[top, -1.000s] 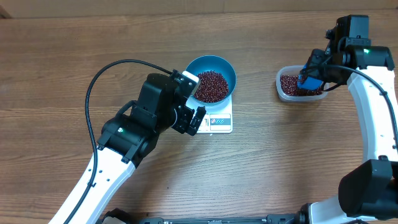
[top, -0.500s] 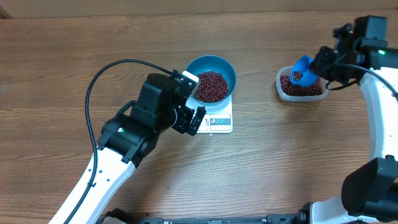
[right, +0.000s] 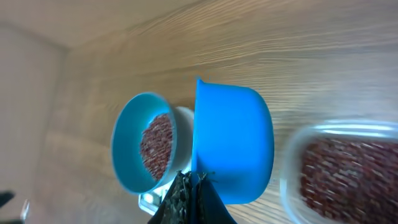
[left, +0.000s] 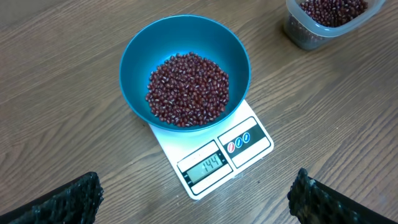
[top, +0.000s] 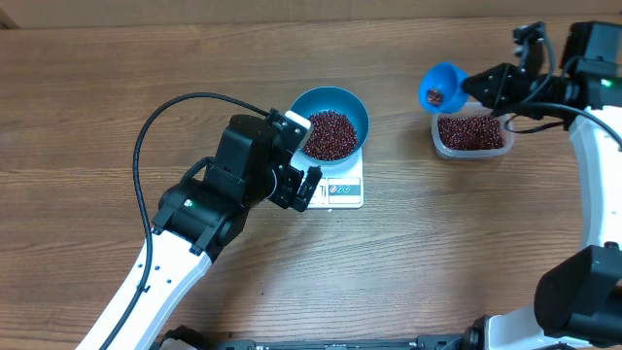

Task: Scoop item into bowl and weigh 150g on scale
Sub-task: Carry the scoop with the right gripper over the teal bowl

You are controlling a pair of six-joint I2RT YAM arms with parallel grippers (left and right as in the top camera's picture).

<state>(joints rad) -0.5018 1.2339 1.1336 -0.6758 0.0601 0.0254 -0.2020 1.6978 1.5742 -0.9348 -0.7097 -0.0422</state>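
Observation:
A blue bowl holding a heap of red-brown beans rests on the white scale. Beside the scale's front left hovers my left gripper, open and empty. My right gripper is shut on the handle of a small blue scoop. The scoop hangs in the air just left of the clear tub and carries a few beans.
The clear plastic tub with more beans sits at the right of the wooden table, also at the top right of the left wrist view. A black cable arcs over the left arm.
My right gripper has lifted the scoop out of the tub and carried it up and to the left, toward the bowl. The left arm has not moved.

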